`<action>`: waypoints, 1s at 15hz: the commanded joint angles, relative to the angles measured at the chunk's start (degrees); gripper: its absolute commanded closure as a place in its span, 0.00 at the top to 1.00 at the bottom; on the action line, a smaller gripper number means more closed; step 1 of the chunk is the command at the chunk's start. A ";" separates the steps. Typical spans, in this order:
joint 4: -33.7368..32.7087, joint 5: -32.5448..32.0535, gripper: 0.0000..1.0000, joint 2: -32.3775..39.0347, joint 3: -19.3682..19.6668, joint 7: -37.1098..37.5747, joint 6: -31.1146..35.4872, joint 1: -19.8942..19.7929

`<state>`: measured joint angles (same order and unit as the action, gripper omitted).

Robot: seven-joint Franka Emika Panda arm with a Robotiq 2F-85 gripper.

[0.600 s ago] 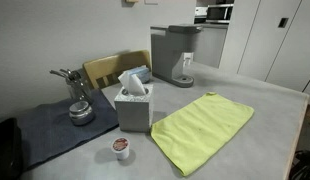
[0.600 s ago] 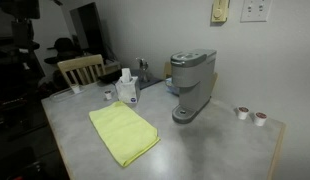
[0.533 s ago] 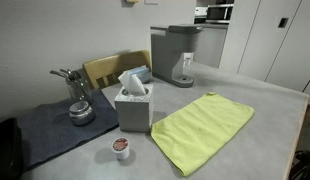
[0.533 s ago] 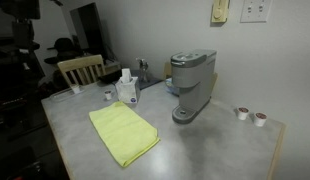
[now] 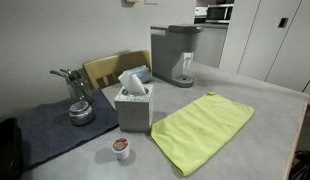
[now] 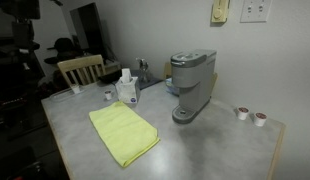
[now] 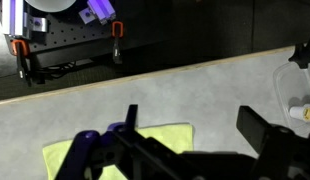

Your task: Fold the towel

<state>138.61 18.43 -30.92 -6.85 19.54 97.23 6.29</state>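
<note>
The towel (image 5: 203, 128) is a bright yellow-green cloth lying flat and spread out on the grey table, next to the tissue box; it shows in both exterior views (image 6: 123, 133). In the wrist view a corner of the towel (image 7: 163, 136) lies under my gripper (image 7: 195, 125). The gripper is open, its two dark fingers wide apart and holding nothing, above the table beside the towel's edge. The gripper does not show in exterior view 1, but shows at the upper left in exterior view 2.
A tissue box (image 5: 134, 105) stands beside the towel. A grey coffee maker (image 5: 175, 55) stands behind it. A dark grey-blue mat (image 5: 45, 135) carries a metal pot (image 5: 80, 108). A coffee pod (image 5: 120, 147) lies near the front; two more pods (image 6: 250, 115) sit past the coffee maker. A wooden chair (image 5: 107, 68) stands at the table edge.
</note>
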 commanded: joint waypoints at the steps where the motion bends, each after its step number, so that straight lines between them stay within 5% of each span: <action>1: -0.11 0.33 1.00 -0.03 -0.79 -0.37 -0.24 -0.98; 15: 1.90 -0.96 1.00 5.34 -1.30 -1.86 6.07 -1.09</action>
<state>139.89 17.81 -28.77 -7.49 19.44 100.40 6.10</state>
